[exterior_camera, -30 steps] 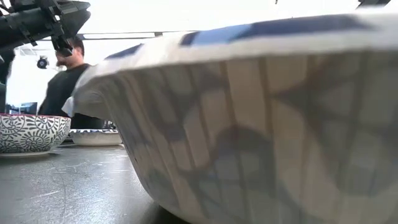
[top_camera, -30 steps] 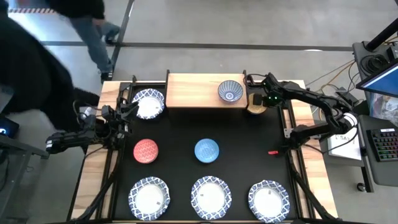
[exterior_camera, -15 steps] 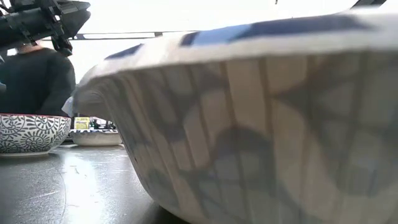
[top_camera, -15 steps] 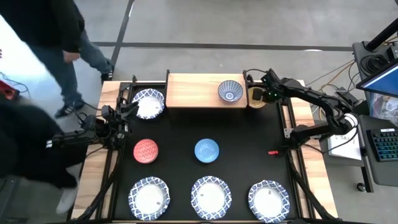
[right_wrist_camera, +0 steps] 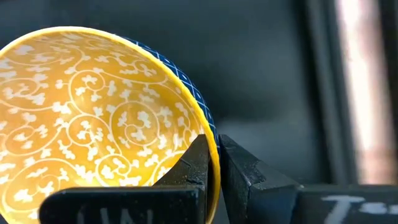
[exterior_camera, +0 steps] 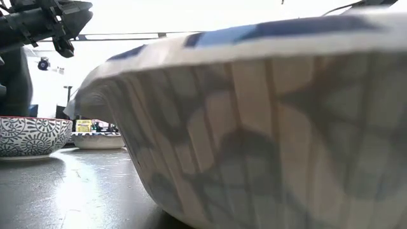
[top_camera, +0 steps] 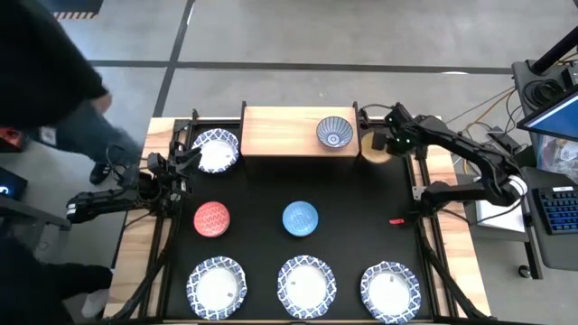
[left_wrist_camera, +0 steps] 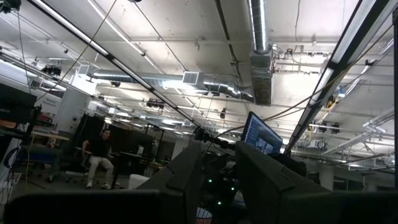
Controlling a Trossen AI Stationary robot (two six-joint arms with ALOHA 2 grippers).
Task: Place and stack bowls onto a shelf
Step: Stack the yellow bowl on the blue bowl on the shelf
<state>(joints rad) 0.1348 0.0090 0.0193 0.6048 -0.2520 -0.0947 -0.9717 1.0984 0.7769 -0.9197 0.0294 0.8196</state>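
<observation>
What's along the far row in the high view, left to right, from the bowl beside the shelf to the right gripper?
Wide blue-rimmed bowl → shelf → grey-patterned bowl on the shelf's right end → yellow bowl, its rim pinched in the right gripper.

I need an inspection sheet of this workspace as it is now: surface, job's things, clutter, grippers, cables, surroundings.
Surface: black mat on a wooden table.
Job's things: shelf holds one grey-patterned bowl; one white bowl lies left of the shelf, three white bowls along the near edge; red bowl and blue bowl on the mat.
Clutter: small red item on the mat.
Grippers: right gripper shut on the rim of the yellow bowl, beside the shelf's right end; left gripper waits at the left edge, holding nothing seen.
Cables: bundle right of the table.
Surroundings: person at upper left; keyboard at right.
</observation>
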